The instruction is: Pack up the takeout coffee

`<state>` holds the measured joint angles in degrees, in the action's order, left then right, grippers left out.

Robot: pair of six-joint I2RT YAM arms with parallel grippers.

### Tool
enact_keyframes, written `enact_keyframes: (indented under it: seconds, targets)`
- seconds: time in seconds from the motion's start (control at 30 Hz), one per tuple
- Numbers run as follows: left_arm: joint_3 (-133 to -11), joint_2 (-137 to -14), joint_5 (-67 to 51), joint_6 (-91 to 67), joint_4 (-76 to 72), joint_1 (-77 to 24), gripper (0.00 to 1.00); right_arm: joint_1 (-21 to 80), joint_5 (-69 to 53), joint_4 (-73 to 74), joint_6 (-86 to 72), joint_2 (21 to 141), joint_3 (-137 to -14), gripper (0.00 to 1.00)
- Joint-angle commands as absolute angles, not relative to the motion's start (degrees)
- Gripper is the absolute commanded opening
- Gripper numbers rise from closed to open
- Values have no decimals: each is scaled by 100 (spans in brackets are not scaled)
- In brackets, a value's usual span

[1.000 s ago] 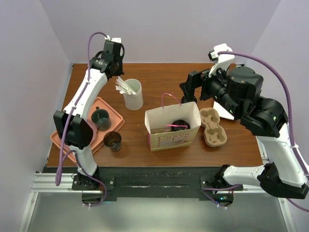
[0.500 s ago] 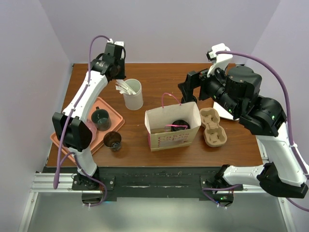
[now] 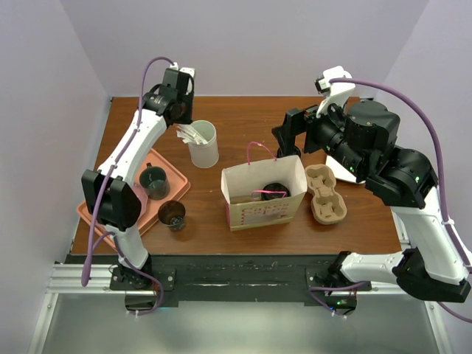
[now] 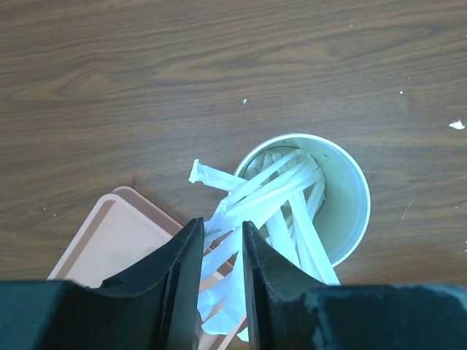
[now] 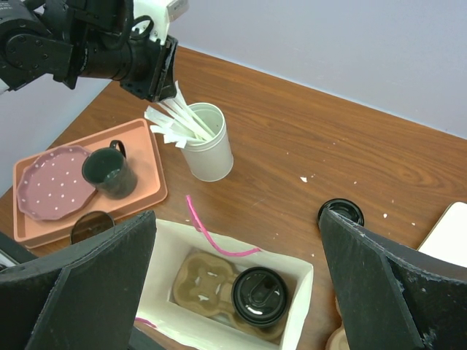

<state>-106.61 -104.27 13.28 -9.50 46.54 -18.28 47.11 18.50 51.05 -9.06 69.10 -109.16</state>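
Observation:
The takeout coffee (image 3: 276,190) is a dark cup with a round black lid (image 5: 261,295). It stands inside the white paper bag (image 3: 265,210), seated in a tan pulp carrier (image 5: 201,281). My right gripper (image 5: 237,219) hangs wide open above the bag's far side, touching nothing; in the top view this right gripper (image 3: 284,144) is behind the bag. My left gripper (image 4: 221,226) hovers over the white cup (image 4: 321,197) of paper-wrapped stirrers. Its jaws are a narrow gap apart, and wrapper ends show through that gap.
A salmon tray (image 3: 99,214) at the left carries a dark green mug (image 3: 153,181) and a pink dotted plate (image 5: 55,182). An open brown cup (image 3: 173,214) stands by the tray. A second pulp carrier (image 3: 326,193) lies right of the bag. A loose black lid (image 5: 341,211) lies behind it.
The left gripper has moved slightly lower, over the stirrer cup, and its jaws have parted from shut. The right arm has barely moved.

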Motion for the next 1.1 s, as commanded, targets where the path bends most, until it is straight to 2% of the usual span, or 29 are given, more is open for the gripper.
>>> enact_keyframes:
  seconds: [0.0,0.13,0.3,0.47,0.5,0.67,0.93,1.07]
  targets:
    - [-10679,-10468,1345,-712,4377,-1828,33,4685,1881,4975,-791,6864,-11004,98]
    - [-10740,-10555,1336,-686,4403,-1828,31,4685,1881,4948,-773,6891,-11048,98]
    - [-10749,-10608,1301,-659,4377,-1828,21,4685,1916,4966,-747,6864,-10978,98]
    - [-10775,-10652,1336,-650,4394,-1828,19,4685,1960,4948,-738,6847,-10978,98]
    - [-10819,-10661,1336,-650,4403,-1828,14,4685,1960,4948,-738,6838,-10978,98]
    - [-11109,-10653,1292,-721,4465,-1828,1,4685,1934,4939,-738,6864,-10951,98]
    - [-11399,-10354,1213,-993,4631,-1828,0,4685,1837,4913,-738,6891,-11004,98]
    - [-11609,-10161,1292,-1326,5201,-1837,0,4685,1802,4896,-738,6882,-11013,98]
